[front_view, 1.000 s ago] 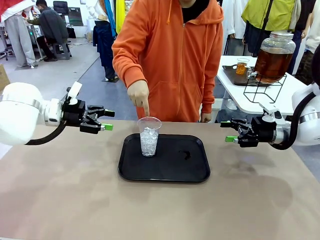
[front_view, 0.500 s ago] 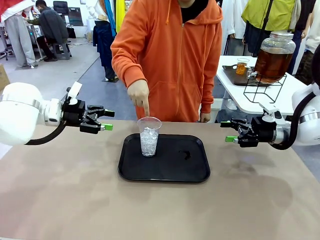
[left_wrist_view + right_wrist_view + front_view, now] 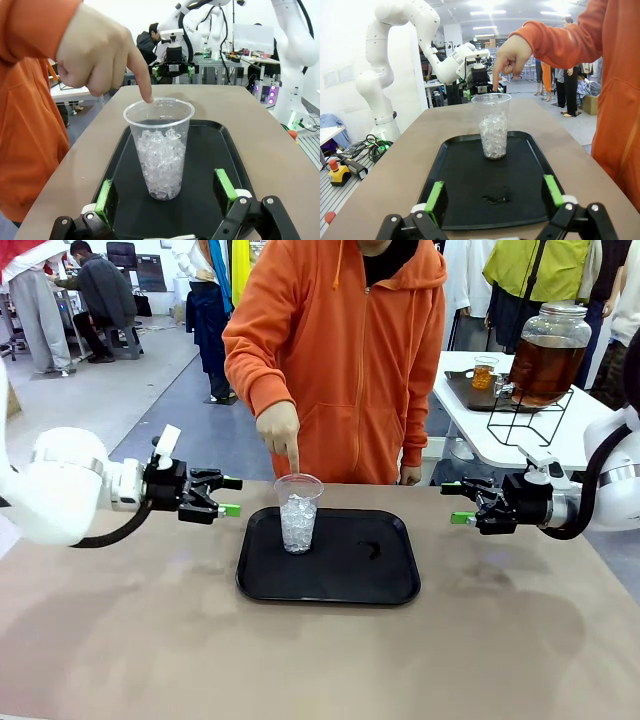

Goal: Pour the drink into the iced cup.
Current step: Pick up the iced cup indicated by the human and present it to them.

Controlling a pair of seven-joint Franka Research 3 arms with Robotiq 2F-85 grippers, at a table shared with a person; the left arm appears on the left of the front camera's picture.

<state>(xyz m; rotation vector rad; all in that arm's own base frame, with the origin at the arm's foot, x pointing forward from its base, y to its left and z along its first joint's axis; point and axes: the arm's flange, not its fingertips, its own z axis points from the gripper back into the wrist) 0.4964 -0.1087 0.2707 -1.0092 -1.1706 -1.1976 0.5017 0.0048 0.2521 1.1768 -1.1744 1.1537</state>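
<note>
Nothing has been poured as far as the pictures show: the cup [image 3: 299, 512] holds only ice, and the drink [image 3: 543, 368] sits in its jar [image 3: 551, 322] on a wire stand on a side table [image 3: 470, 435] at the far right, well apart from the cup. The cup stands upright on the far left part of a black tray [image 3: 395, 585], close to the tray's far rim, and the tray lies near the far edge of the table [image 3: 120, 640]. The person's hand [image 3: 277, 427] points down with a fingertip at the far side of the cup's rim. The left end effector [image 3: 233, 497] hovers just left of the cup with its fingers apart and empty, facing it; in the left wrist view the cup lines up between the two green pads [image 3: 104, 196]. The right end effector [image 3: 452, 503] hangs near the right edge of the table, also spread and empty, well apart from the tray. The whole job seems left to do: bringing cup and drink together, then filling. The near half of the table is bare and gives free room, as does the right part of the tray apart from a small dark smear [image 3: 371, 550]. The tight spots are the pointing finger and the far edge.
</note>
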